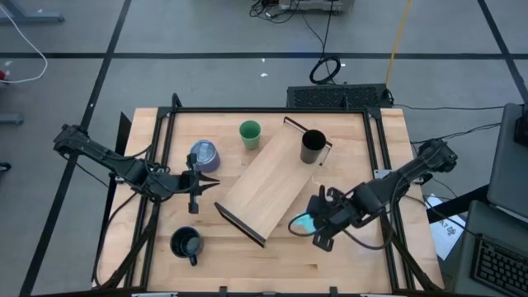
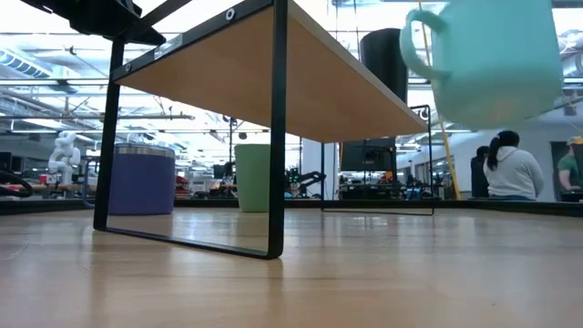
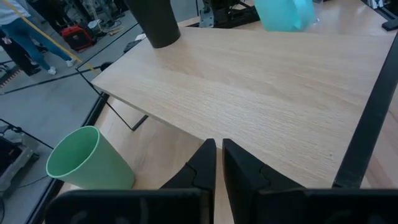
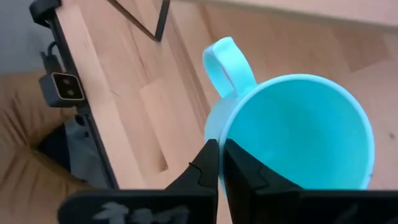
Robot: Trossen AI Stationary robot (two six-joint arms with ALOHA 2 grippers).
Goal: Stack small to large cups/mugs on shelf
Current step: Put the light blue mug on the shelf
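The light-wood shelf [image 1: 276, 177] stands slantwise mid-table on its black end brackets. The tall black mug [image 1: 312, 147] stands on its far end. The green cup [image 1: 250, 134] and the purplish-grey mug [image 1: 204, 155] stand on the table left of the shelf, and the squat black mug [image 1: 186, 243] stands near the front left. My right gripper [image 1: 318, 227] is shut on the cyan mug [image 1: 303, 223] beside the shelf's near right edge. My left gripper [image 1: 206, 185] is shut and empty, left of the shelf. The tiny clear cup is out of view. My right gripper pinches the cyan mug's rim [image 4: 219, 140] close beside the handle [image 4: 227, 65], one finger inside the mug and one outside. The fingers come from above. The mug [image 2: 496, 59] hangs clear of the table, about level with the shelf top, its opening up.
A black frame [image 1: 272, 110] runs around the work area. Bare tabletop lies in front of the shelf [image 1: 272, 264]. People show in the room beyond the table [image 2: 512, 164].
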